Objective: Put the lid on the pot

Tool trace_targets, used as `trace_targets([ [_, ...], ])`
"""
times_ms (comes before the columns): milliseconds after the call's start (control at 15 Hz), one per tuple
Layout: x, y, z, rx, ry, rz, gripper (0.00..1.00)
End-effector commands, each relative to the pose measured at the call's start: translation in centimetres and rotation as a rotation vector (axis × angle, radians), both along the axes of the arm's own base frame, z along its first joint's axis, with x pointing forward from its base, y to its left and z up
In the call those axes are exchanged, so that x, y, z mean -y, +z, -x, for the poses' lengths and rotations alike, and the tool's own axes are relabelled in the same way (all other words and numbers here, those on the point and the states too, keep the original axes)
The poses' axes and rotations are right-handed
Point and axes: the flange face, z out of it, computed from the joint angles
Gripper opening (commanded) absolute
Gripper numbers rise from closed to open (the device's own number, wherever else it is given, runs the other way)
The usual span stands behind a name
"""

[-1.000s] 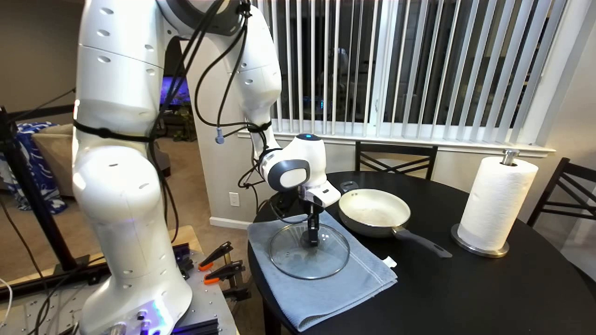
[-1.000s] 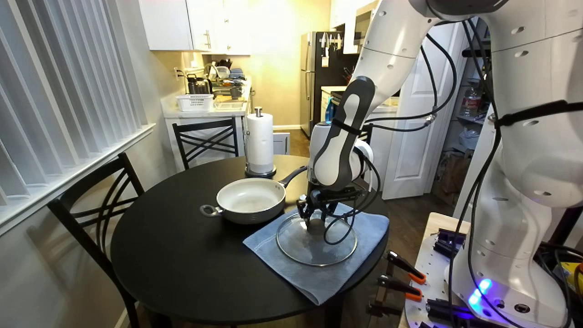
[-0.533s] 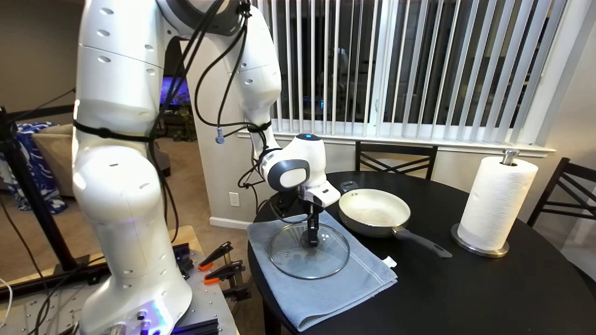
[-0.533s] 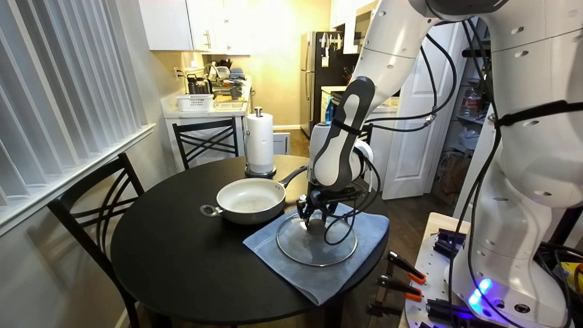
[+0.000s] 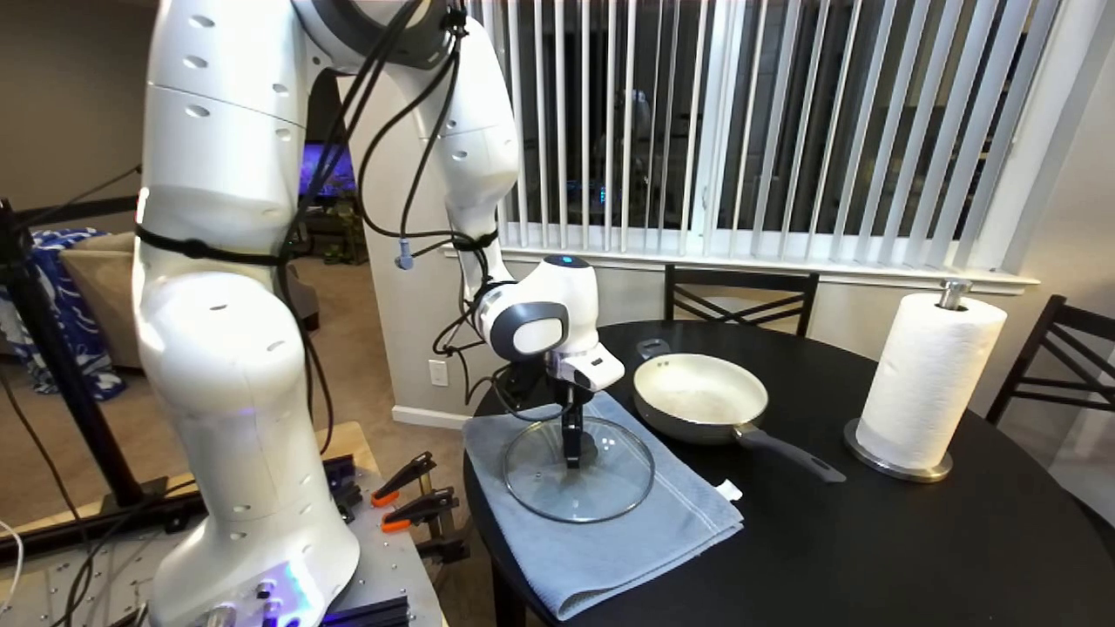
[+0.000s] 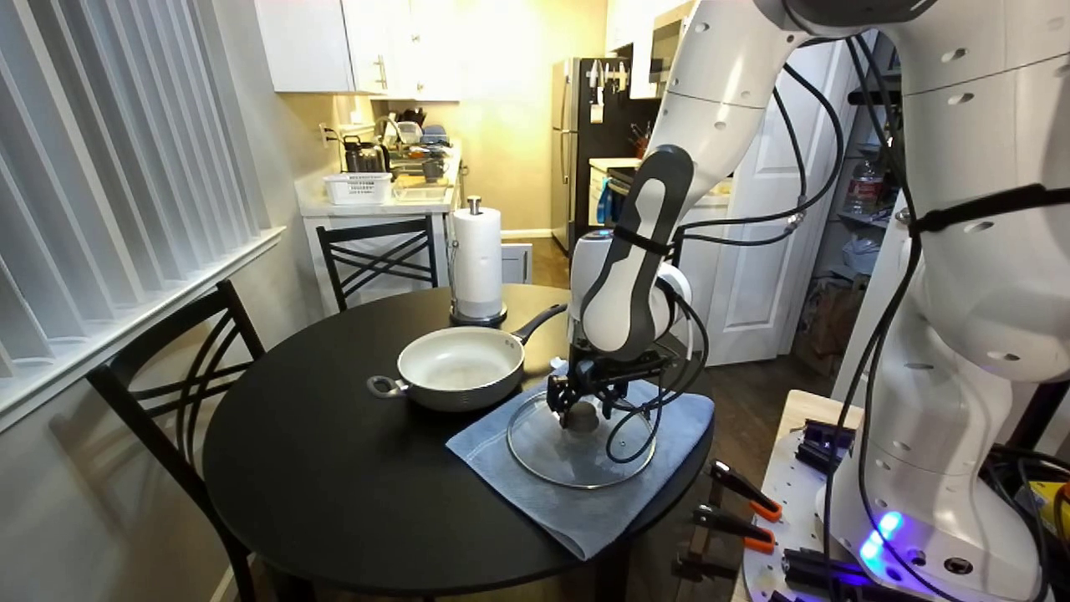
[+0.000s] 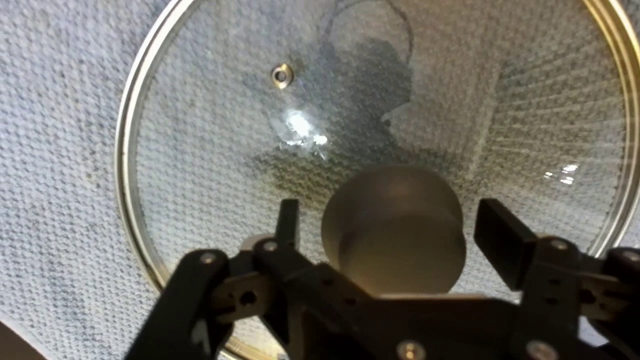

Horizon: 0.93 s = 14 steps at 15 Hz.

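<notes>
— Round black table (image 5: pixel 880 549) stands near vertical blinds (image 6: pixel 125 167); you can see it in both exterior views. And where is your lid (image 5: pixel 599 486)?

— It lies on the folded blue cloth (image 5: pixel 645 557), which is on this table. Its dark knob (image 7: pixel 394 232) points upward.

— How is your gripper (image 7: pixel 391 222)?

— It is spread around the knob. In the wrist view, you find the 2 fingers (image 7: pixel 289 225) at 9 o'clock and 3 o'clock of the knob, with a gap at each side; the gap at 3 o'clock is the narrower. You see a small metal-ringed hole (image 7: pixel 281 76) in the glass, at 11 o'clock from the knob.

— And your pot (image 5: pixel 701 392)?

— It stands upright just beside the cloth; if they touch, I cannot tell you. In an exterior view it is at 2 o'clock from the lid, and its long grey handle (image 5: pixel 788 453) points to 4 o'clock. The paper towel roll (image 5: pixel 930 383) stands at 3 o'clock from the pot.
</notes>
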Motion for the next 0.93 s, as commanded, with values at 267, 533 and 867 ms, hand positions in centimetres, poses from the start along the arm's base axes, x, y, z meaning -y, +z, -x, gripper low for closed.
trace_targets([
  [267,-0.1,0.5,0.6,0.008,0.023,0.004,0.40],
  [533,0.0,0.7,0.6,0.011,0.022,0.006,0.34],
  [867,-0.2,3.3,2.2,0.050,0.031,0.005,0.33],
])
